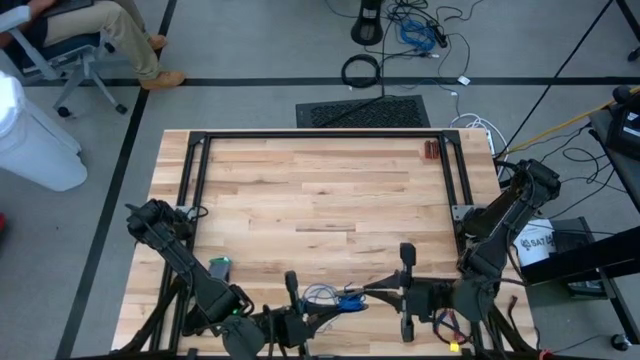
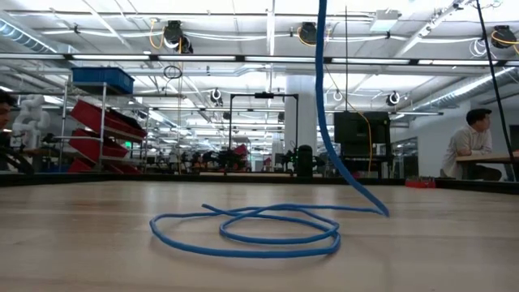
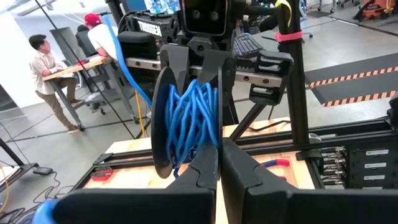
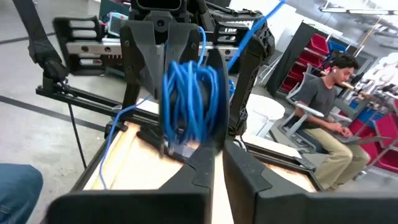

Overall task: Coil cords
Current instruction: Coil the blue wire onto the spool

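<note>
The cords are one thin blue wire. Part of it is wound into a small bundle [image 3: 193,115] held in the air over the table's near edge [image 1: 348,300]. From the bundle a tail [image 2: 323,97] hangs down to loose loops [image 2: 259,229] lying flat on the wooden table. My left gripper [image 3: 219,163] and my right gripper [image 4: 217,158] point level at each other from left and right. Both are shut or nearly shut on the spool that the bundle is wound on. My left gripper comes in level from the table's left and pinches the spool between its two fingers [image 4: 146,81]. In its own wrist view its fingertips close on the rim of one black disc of the spool. The bundle is lifted clear, and only the tail reaches the table. My right gripper comes in level from the table's right, opposite the left one. Its two fingers [image 3: 174,81] are nearly shut on the thin edge of a black disc of the spool, the strands beside them. The bundle hangs upright between the two grippers.
A black frame rail [image 1: 320,135] runs around the table's far half. A small red block-like object lies at the far right. A small green object [image 1: 218,265] sits near the left arm. A thick black cable ring [image 1: 361,70] lies on the floor beyond, and people sit at desks in the room.
</note>
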`<state>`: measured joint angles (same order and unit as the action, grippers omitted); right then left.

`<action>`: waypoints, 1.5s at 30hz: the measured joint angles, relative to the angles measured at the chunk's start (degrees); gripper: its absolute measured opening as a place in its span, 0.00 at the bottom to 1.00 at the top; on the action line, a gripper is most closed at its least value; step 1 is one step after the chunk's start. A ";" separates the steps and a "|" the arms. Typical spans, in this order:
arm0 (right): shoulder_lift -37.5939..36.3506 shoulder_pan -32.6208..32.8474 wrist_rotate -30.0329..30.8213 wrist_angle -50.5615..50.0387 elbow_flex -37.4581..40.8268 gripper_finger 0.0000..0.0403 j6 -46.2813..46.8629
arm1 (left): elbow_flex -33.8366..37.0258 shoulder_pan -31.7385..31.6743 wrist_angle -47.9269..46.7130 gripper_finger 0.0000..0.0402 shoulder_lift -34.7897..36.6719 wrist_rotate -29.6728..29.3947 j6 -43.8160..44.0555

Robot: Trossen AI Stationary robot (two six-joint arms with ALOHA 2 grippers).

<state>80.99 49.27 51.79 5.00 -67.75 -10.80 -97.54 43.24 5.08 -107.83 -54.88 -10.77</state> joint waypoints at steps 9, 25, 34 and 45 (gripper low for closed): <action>-1.33 4.44 3.36 -2.22 0.00 0.15 2.31 | 0.00 1.74 -5.40 0.01 1.72 -0.21 5.98; -12.78 -0.60 -12.25 -2.78 0.00 0.16 -12.82 | 0.00 0.54 -18.55 0.00 5.90 5.19 13.47; -15.52 -0.17 -12.92 -4.64 0.00 0.16 -1.35 | 0.00 0.55 -18.69 0.00 5.92 5.25 13.45; -11.09 -2.76 -12.68 -13.10 0.00 0.22 4.43 | 0.00 0.32 -18.74 0.00 6.10 9.22 13.25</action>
<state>69.90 46.51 39.11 -8.10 -67.75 -6.37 -97.54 43.56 -13.66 -101.73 -45.65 2.48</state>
